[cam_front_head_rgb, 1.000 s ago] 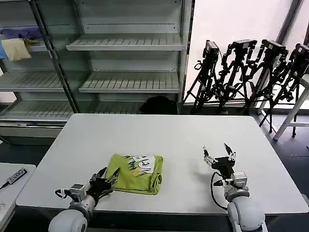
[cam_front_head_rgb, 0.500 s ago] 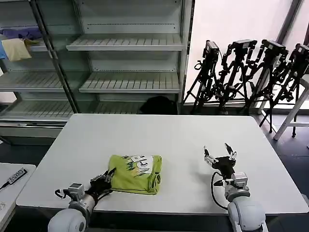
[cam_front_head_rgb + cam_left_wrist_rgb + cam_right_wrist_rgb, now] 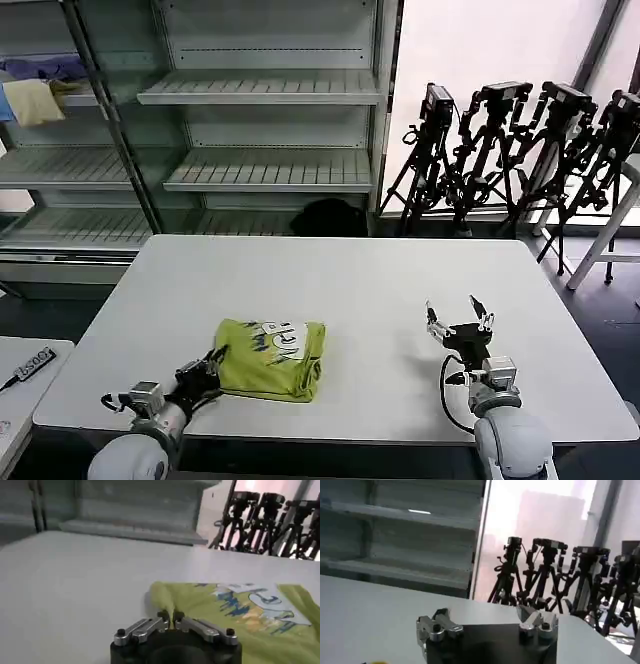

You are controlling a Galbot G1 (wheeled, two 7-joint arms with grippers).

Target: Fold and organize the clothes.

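The clothes are one lime yellow-green T-shirt (image 3: pixel 270 357), folded into a small bundle with its white-and-dark print facing up, lying on the white table (image 3: pixel 340 290) near the front left. My left gripper (image 3: pixel 208 372) is at the bundle's near left corner, shut on a pinch of the shirt's edge (image 3: pixel 169 611); the jaws meet with green fabric between them. The shirt (image 3: pixel 240 615) spreads beyond the left gripper (image 3: pixel 170 616). My right gripper (image 3: pixel 458 318) is held over the table's front right, open and empty, well away from the shirt. The right gripper (image 3: pixel 485 620) has its fingers wide apart.
Metal shelving (image 3: pixel 260 120) stands behind the table, with a pale yellow cloth (image 3: pixel 32 100) and a blue-purple cloth (image 3: pixel 45 68) on an upper left shelf. Camera tripods (image 3: pixel 520 150) stand at the back right. A second white surface (image 3: pixel 25 375) lies at the left.
My left gripper has drawn back toward the table's front left, pulling the shirt bundle with it a short way. The right gripper has barely moved.
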